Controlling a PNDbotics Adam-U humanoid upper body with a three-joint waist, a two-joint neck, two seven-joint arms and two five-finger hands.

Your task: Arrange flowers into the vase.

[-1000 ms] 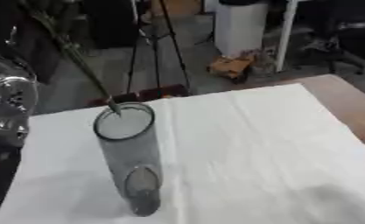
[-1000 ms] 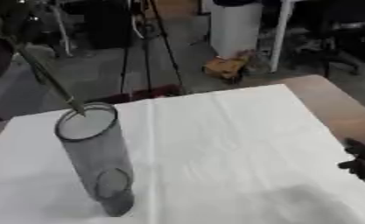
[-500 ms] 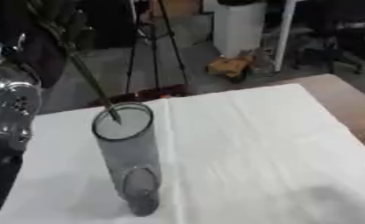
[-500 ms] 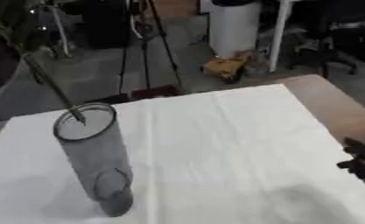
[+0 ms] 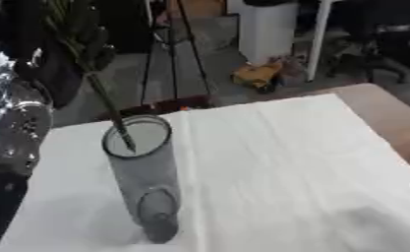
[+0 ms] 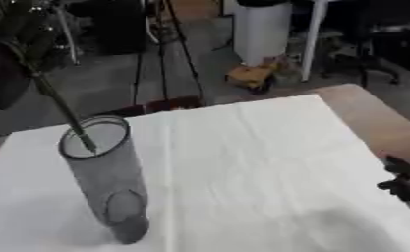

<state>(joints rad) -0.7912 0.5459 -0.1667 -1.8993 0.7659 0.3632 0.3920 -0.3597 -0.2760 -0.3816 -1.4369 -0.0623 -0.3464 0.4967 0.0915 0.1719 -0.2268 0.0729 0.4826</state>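
tall grey see-through vase (image 5: 145,182) stands upright on the white cloth (image 5: 268,162), left of centre, toward the near edge. cloth covers most of a wooden table (image 5: 389,110), bare wood showing along the right side. one flower stem (image 5: 113,115) runs down into the vase mouth, its lower tip just inside the rim, leaning up and to the left; green leaves (image 5: 79,34) at its top, upper left. left arm (image 5: 14,133), silver and black, comes up the left edge beside the vase; the left hand itself is lost in the dark blur around the leaves, cannot tell if its fingers pinch the stem or are spread. right hand (image 6: 403,183) shows only as black finger parts at the right edge of the right eye view, low, over the cloth edge, touching nothing; cannot tell its finger state. tripod legs (image 5: 169,54) and a white bin (image 5: 264,27) stand on the floor behind the table.
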